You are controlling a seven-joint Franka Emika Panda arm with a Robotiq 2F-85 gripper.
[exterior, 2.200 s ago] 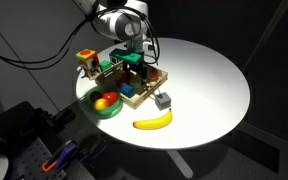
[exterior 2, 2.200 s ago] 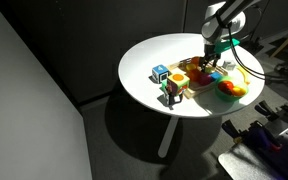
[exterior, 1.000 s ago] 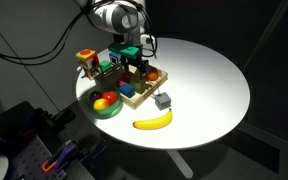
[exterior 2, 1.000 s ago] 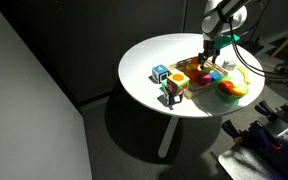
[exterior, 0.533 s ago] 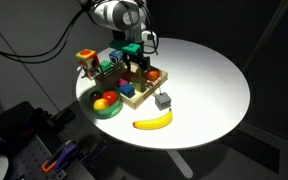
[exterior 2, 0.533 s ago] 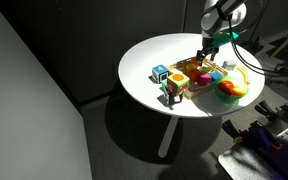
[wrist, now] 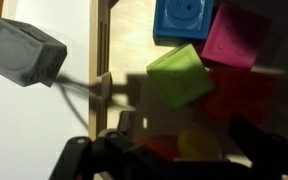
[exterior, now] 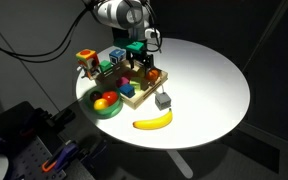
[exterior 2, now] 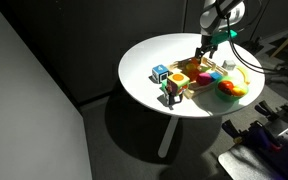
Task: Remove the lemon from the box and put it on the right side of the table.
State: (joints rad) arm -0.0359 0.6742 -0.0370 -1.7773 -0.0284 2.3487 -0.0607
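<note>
In both exterior views, a dark room surrounds the table (exterior: 214, 85) (exterior 2: 134, 75).

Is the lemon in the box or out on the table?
In. The wrist view shows the lemon inside the wooden wall of the box, near the green block.

Toy blocks (wrist: 176, 77) close around lemon (wrist: 196, 143)

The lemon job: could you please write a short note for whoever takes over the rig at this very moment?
Gripper: open, empty, hanging over the box.
Lemon: in the box near a green block, low in the wrist view by the gripper, not gripped.
Done: lemon not yet taken out.
Left: lower, grip the lemon, lift it out, set it on the right side of the table.
</note>
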